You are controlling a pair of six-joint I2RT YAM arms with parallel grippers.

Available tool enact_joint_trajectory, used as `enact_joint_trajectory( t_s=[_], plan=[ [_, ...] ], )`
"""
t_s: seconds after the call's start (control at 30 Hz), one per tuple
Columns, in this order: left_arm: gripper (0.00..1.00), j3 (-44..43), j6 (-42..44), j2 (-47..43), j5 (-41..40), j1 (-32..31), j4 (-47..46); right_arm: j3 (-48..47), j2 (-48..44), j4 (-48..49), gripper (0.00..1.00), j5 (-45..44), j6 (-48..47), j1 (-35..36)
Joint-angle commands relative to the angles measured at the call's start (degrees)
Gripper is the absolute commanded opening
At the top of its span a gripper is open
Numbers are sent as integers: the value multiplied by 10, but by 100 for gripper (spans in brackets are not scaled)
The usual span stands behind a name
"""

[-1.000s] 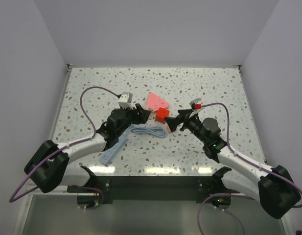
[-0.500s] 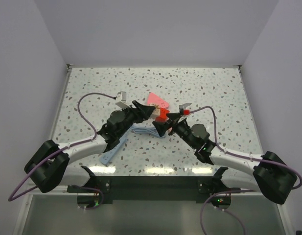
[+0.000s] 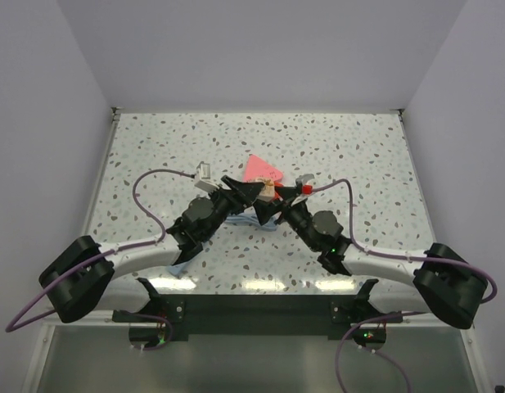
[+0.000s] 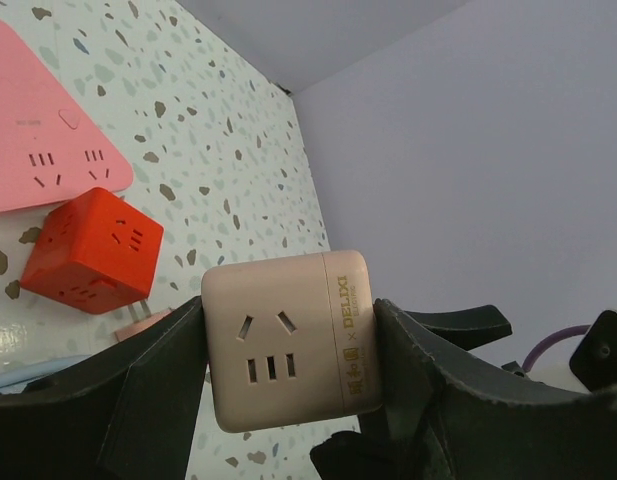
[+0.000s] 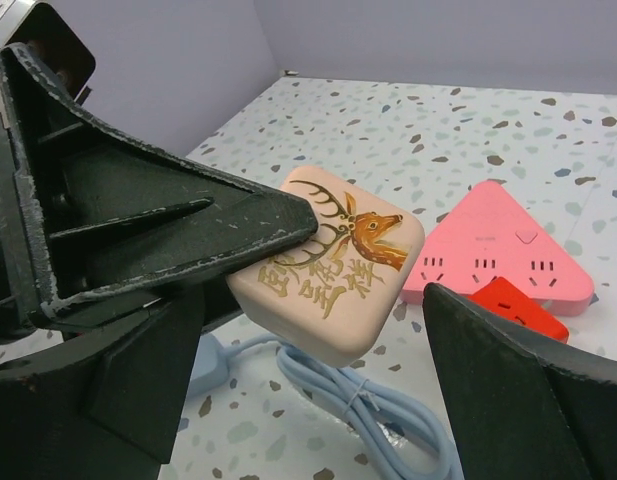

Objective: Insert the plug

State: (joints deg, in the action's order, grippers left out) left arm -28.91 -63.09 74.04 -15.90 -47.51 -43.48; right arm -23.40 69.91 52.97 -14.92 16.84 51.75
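The small salmon-pink plastic cube plug (image 4: 278,350), clamped mid-frame in the left pincer (image 4: 288,320), may twist free if the wide-open right pincer (image 5: 313,310) closes off-centre.

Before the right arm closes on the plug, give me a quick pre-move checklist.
1. Left gripper grips plug: ok, clamped, off the table.
2. Right gripper open: ok, one finger each side of the plug, gaps showing.
3. Plug prongs undamaged: cannot tell, hidden.
4. Red cube and pink triangle clear of the fingers: ok, both lie beyond.
5. Blue cable out of the way: cannot tell, it lies right beneath the plug.
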Motion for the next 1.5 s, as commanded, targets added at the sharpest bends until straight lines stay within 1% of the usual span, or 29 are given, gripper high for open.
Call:
enact_joint_trajectory(
  t_s=[0.0, 0.2, 0.3, 0.33, 0.43, 0.47, 0.53, 0.57, 0.6, 0.63, 0.67, 0.7, 0.73, 0.8, 0.83, 0.9, 0.93, 1.0, 1.03, 1.13, 1.23, 1.27, 1.33, 1.37, 1.43, 1.47],
  plan=[
    [0, 5, -28, -15, -24, -14, -72, -24, 15, 54, 92, -40, -9, 5],
    [0, 20, -60, -11, -23, -35, -106, -21, 42, 91, 85, -62, -3, 7],
    [0, 24, -63, -9, -23, -45, -116, -18, 53, 109, 75, -71, -1, 10],
    [0, 24, -63, -12, -24, -50, -116, -17, 55, 117, 67, -72, -2, 9],
    [0, 25, -60, -11, -24, -58, -116, -16, 54, 115, 53, -88, -7, 10],
    [0, 26, -59, -11, -23, -58, -117, -19, 52, 108, 36, -92, -8, 11],
    [0, 25, -51, -8, -16, -60, -120, -24, 48, 78, 17, -114, -2, 10],
    [0, 23, -49, -7, -12, -60, -120, -27, 45, 68, 10, -121, -1, 11],
    [0, 23, -42, -8, -10, -60, -121, -31, 44, 58, 0, -142, 1, 11],
    [0, 24, -37, -10, -8, -60, -121, -34, 40, 45, 0, -155, 7, 11],
    [6, 24, -33, -12, -6, -60, -121, -38, 37, 19, 0, -170, 7, 10],
    [15, 25, -20, -20, -7, -59, -118, -38, 30, 11, 0, -179, 5, 10],
    [38, 30, -13, -26, -16, -58, -115, -35, 25, 5, 0, -196, 4, 11],
    [65, 36, 1, -49, -25, -57, -101, -27, 9, -3, 0, -208, -4, 10],
    [81, 38, 7, -58, -28, -51, -96, -28, 4, -10, 0, -217, -9, 8],
    [91, 37, 18, -84, -31, -43, -65, -28, -6, -30, 0, -217, -12, 6],
    [99, 39, 22, -91, -33, -31, -57, -29, -15, -36, 0, -217, -10, 5],
    [100, 38, 30, -106, -28, -19, -33, -36, -22, -60, 0, -227, -7, 2],
    [100, 40, 30, -108, -19, -2, -24, -38, -28, -70, 0, -234, -2, 1],
    [100, 55, 32, -117, 1, 32, -18, -45, -32, -94, 0, -257, 2, -1],
    [100, 55, 74, -114, -8, 48, -15, -55, -30, -110, 0, -288, 8, 0],
    [100, 53, 111, -111, -10, 50, -17, -60, -26, -112, 0, -307, 7, 0],
    [100, 38, 151, -97, -11, 51, -14, -66, -21, -119, 0, -324, 6, -1],
    [100, 33, 195, -91, -10, 51, -16, -71, -19, -122, 0, -334, 4, 0],
    [100, 16, 233, -68, 7, 58, -14, -75, -14, -128, 0, -354, 1, -1],
    [100, 10, 267, -59, 15, 61, -14, -79, -12, -130, 0, -357, 1, 0]
  ],
)
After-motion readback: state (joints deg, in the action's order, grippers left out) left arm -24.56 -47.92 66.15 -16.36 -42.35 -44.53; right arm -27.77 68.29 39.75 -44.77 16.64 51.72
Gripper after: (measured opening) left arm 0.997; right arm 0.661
